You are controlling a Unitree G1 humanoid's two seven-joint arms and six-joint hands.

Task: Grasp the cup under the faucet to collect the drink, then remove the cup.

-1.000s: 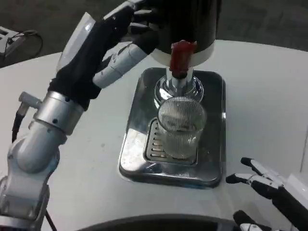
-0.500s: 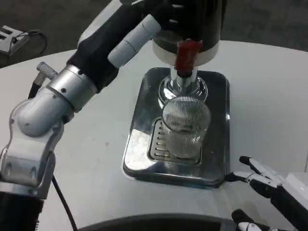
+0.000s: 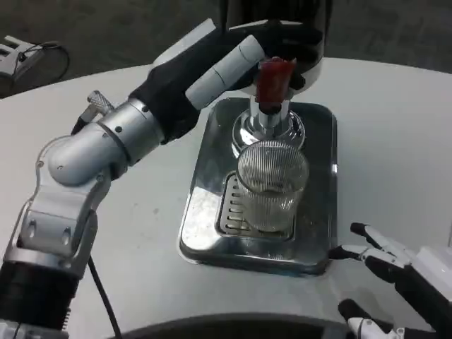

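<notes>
Now ribbed clear glass cup (image 3: 271, 185) stands on silver drip tray (image 3: 318, 212) under red faucet lever (image 3: 272, 80); left hand (image 3: 233, 60) rests against lever, grip unclear; right hand (image 3: 395, 272) spread, holding nothing, near tray's front-right corner on white desk (image 3: 395, 141).

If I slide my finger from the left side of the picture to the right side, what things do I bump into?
Cable on the floor → silver forearm → left robot hand → ribbed glass cup → right robot hand.

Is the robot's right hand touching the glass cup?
Apart. The head view shows bare tray and white table between the right hand, low at the picture's right, and the ribbed cup standing on the grate under the faucet.
</notes>
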